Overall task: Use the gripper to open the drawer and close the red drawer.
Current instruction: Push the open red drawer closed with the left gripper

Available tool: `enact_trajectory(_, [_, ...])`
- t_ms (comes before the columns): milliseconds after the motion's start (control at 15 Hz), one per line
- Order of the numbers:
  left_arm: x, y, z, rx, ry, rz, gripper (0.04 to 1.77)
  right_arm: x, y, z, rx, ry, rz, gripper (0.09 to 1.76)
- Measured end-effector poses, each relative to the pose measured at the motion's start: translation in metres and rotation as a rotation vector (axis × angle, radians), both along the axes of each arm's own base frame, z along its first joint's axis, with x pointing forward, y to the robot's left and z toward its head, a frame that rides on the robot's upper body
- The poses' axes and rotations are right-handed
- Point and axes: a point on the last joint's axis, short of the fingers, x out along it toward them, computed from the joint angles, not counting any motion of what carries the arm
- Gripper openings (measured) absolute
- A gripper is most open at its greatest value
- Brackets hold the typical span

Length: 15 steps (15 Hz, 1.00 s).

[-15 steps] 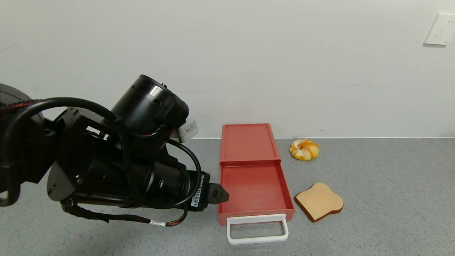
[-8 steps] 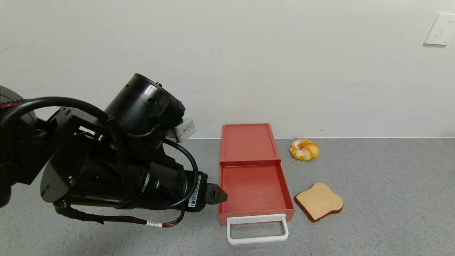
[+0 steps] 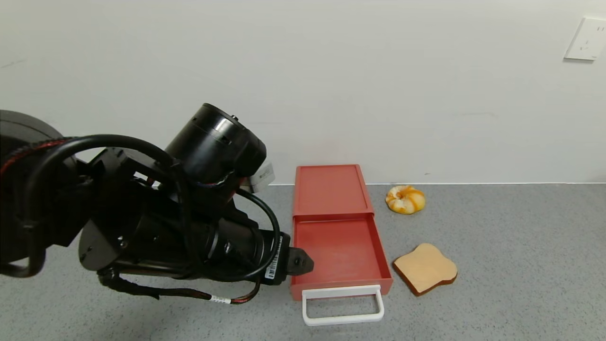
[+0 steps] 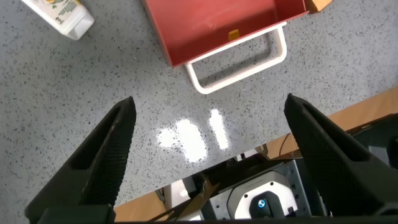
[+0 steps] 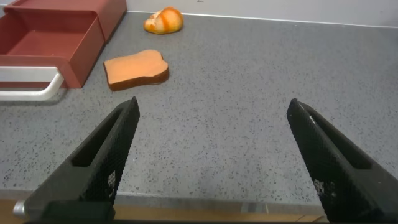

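Note:
The red drawer [image 3: 337,232] stands pulled out of its box against the wall, its tray empty and its white loop handle [image 3: 343,305] toward me. My left gripper [image 3: 299,263] hovers at the tray's left front corner, well above the table. In the left wrist view the left gripper [image 4: 211,124] is open and empty, with the handle [image 4: 239,59] and the drawer [image 4: 217,25] beyond its fingers [image 4: 106,155]. The right gripper [image 5: 211,124] is open over the table's front edge, right of the drawer [image 5: 50,37]; it does not show in the head view.
A slice of bread [image 3: 425,268] lies right of the open tray and a small bun [image 3: 405,199] sits near the wall. A white bottle [image 4: 59,15] lies left of the drawer box, mostly hidden behind my left arm [image 3: 165,222] in the head view.
My left arm drew back slightly to the left, then edged right toward the drawer's left front corner. The drawer, bread and bun have not moved.

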Motion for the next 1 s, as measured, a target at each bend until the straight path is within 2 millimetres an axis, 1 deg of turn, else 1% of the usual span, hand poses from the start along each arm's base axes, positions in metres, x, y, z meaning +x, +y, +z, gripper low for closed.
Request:
enact_trajectory(200, [0.001,-0.02,-0.006,0.024,0.002,-0.002,1.72,0.0,0.0,0.0,0.0,0.0,0.0,1.74])
enact_trajectory(467, [0.002,-0.047,-0.015,0.049,0.053,0.005,1.72,0.0,0.0,0.0,0.001,0.0,0.0,1.74])
enact_trajectory(800, [0.007,-0.076,-0.031,0.099,0.159,0.09,1.72,0.0,0.0,0.0,0.0,0.0,0.0,1.74])
enact_trajectory(1000, [0.01,-0.092,-0.041,0.135,0.201,0.106,1.72,0.0,0.0,0.0,0.0,0.0,0.0,1.74])
